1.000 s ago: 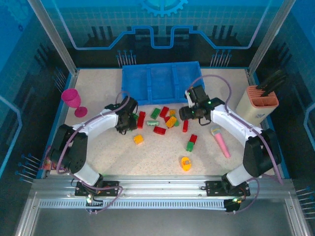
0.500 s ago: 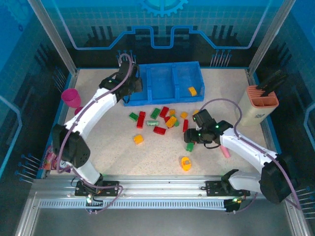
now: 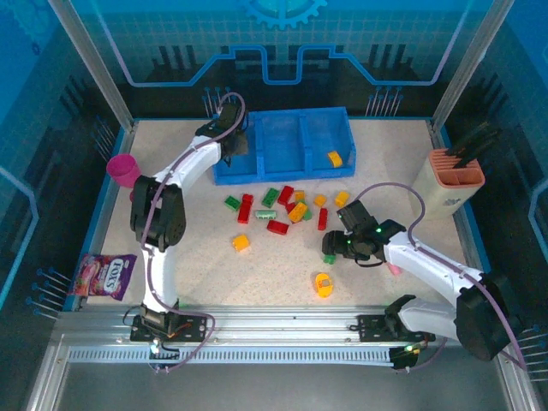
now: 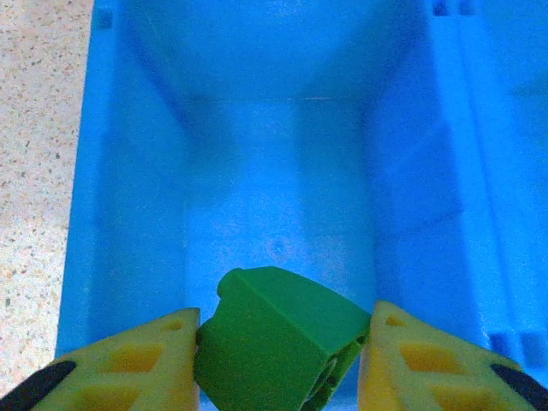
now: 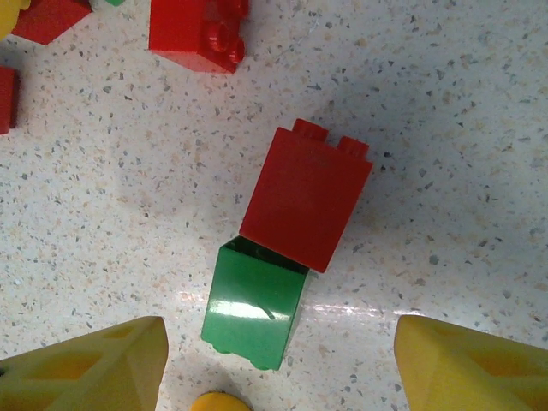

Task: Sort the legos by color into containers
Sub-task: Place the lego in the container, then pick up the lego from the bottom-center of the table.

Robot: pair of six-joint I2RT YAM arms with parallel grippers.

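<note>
While the left gripper (image 4: 282,364) clamps a green lego (image 4: 278,330) between its yellow fingers (image 4: 128,360), it hangs over the left compartment (image 4: 274,171) of the blue tray (image 3: 282,169), with blue floor showing straight ahead of the tips. Right compartment (image 3: 330,137) holds one yellow lego (image 3: 334,158). Right gripper (image 5: 282,368) is open, low over the table (image 5: 479,128). A second green lego (image 5: 254,312) lies just ahead between its fingers, on the table. A red lego (image 5: 306,197) touches that one's far end. Another red brick (image 5: 197,34) sits further ahead, to the left.
</note>
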